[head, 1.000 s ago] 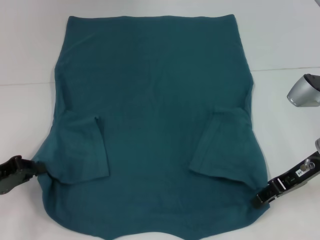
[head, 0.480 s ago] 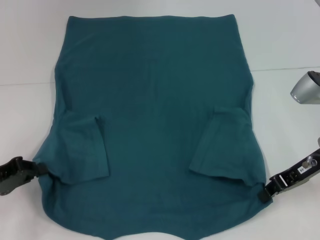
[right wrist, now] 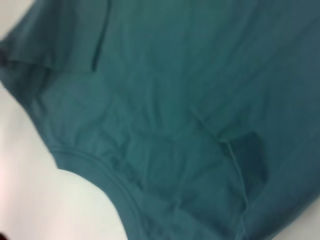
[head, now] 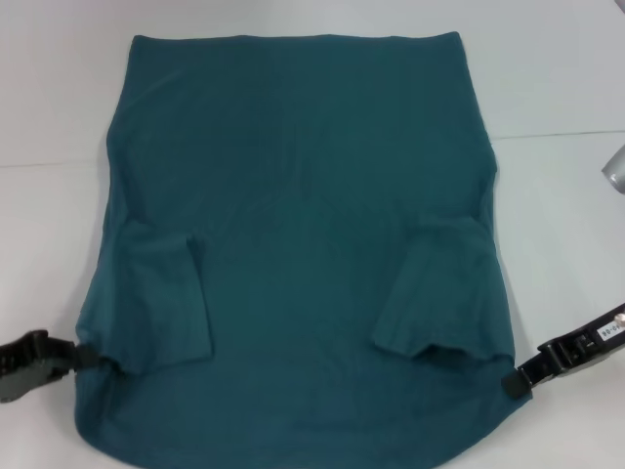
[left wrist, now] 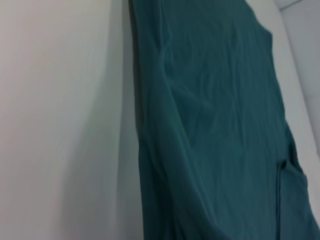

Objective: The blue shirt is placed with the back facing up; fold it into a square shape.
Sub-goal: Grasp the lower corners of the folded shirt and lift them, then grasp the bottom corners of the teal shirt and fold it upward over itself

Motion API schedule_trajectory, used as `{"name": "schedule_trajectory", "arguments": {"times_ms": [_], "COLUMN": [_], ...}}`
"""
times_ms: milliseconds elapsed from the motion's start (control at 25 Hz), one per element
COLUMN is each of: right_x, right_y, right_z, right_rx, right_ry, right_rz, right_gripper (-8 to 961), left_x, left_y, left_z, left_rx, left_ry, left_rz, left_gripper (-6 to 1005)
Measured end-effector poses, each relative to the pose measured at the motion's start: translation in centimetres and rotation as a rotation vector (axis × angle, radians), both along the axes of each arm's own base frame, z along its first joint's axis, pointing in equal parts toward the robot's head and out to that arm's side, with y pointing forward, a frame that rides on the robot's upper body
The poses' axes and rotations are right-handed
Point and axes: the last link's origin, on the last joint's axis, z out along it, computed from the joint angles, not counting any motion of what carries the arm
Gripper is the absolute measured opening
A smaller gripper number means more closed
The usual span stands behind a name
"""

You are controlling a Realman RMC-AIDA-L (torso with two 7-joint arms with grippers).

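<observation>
The blue shirt (head: pixel 303 195) lies flat on the white table (head: pixel 49 98), its plain back up and its hem at the far side. Both short sleeves are folded inward onto the body, the left one (head: pixel 161 303) and the right one (head: pixel 439 293). My left gripper (head: pixel 83 357) pinches the shirt's left edge below the left sleeve. My right gripper (head: pixel 510 384) pinches the right edge below the right sleeve. The shirt fills about the right half of the left wrist view (left wrist: pixel 215 125) and most of the right wrist view (right wrist: pixel 190 90), where the curved neckline (right wrist: pixel 95 165) shows.
A seam line crosses the table (head: pixel 557 134) behind the shirt's middle. A silver part of my right arm (head: pixel 615 168) shows at the right border. Bare white table lies to the left and right of the shirt.
The left gripper has moved slightly toward the near edge, drawing the shirt's shoulder end along. The shirt's sides have straightened. The silver right-arm part has slid out to the right.
</observation>
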Motion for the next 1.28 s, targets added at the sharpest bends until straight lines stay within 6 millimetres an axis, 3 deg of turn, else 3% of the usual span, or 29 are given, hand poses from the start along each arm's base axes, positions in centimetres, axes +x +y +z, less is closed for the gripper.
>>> {"name": "schedule_trajectory", "arguments": {"times_ms": [840, 1040, 1280], "right_x": [1.9, 1.8, 0.7], "right_y": [-4.9, -4.7, -2.5], "right_z": [1.9, 2.0, 3.4], "right_rx": [-0.141, -0.113, 0.023], "right_ry": [0.045, 0.080, 0.162], "right_rz": [-0.072, -0.038, 0.029], "right_gripper": [43, 43, 42], "left_x": [-0.8, 0.2, 2.6], "left_y": [-6.5, -5.6, -2.2], "left_z": [1.1, 1.4, 1.8], "left_rx": [-0.199, -0.216, -0.196], "left_ry": [-0.022, -0.031, -0.088], "left_rz": [-0.026, -0.086, -0.150], "left_gripper": [0, 1, 1]}}
